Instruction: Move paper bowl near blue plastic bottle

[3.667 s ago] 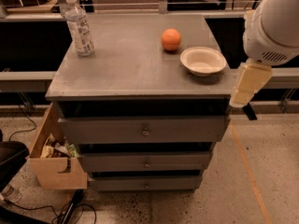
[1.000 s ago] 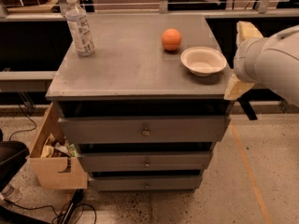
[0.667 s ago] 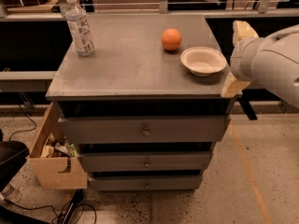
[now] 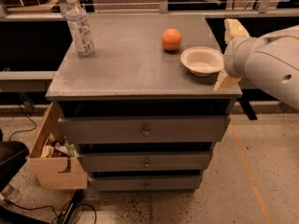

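— Grey cabinet (image 4: 140, 64) top, seen from the front: where does the paper bowl (image 4: 202, 60) lie?
— Near the cabinet's right front corner, upright, just beside an orange ball (image 4: 171, 39). The blue plastic bottle (image 4: 79, 26) stands at the cabinet's back left corner, well apart.
— And the gripper (image 4: 225, 55)?
— At the cabinet's right edge, beside the bowl, its two fingers spread apart, clasping nothing.

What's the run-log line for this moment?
stage: pre-grasp | end effector: open, just right of paper bowl, empty | paper bowl: near cabinet top right edge | blue plastic bottle: upright, back left
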{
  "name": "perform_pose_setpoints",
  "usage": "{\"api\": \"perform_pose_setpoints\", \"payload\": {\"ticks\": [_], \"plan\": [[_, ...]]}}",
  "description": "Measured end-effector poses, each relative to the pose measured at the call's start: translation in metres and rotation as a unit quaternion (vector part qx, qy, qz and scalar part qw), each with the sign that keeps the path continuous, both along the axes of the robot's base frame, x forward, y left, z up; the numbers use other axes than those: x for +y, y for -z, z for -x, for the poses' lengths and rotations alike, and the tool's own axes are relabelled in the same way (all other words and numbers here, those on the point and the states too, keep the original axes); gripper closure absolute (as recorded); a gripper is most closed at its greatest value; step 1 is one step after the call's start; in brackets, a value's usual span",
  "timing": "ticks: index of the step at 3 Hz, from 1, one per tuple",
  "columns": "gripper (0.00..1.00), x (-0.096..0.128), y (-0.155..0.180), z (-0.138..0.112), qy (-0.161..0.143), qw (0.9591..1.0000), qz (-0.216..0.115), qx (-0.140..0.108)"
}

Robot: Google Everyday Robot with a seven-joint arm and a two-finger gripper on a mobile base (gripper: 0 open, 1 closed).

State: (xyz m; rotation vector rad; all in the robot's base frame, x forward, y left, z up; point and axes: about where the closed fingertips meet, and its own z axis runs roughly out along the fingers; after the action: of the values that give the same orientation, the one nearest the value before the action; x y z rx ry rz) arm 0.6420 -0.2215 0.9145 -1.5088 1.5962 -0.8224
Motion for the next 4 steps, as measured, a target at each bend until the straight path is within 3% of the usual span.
{"api": "perform_pose_setpoints", "payload": {"ticks": [3,4], "plan": [[0.0,0.022,0.004,-0.033,-0.042,0.9988,-0.017,-0.02],[0.18,0.028,0.004,-0.039,-0.052,0.9983,-0.012,-0.022]]}}
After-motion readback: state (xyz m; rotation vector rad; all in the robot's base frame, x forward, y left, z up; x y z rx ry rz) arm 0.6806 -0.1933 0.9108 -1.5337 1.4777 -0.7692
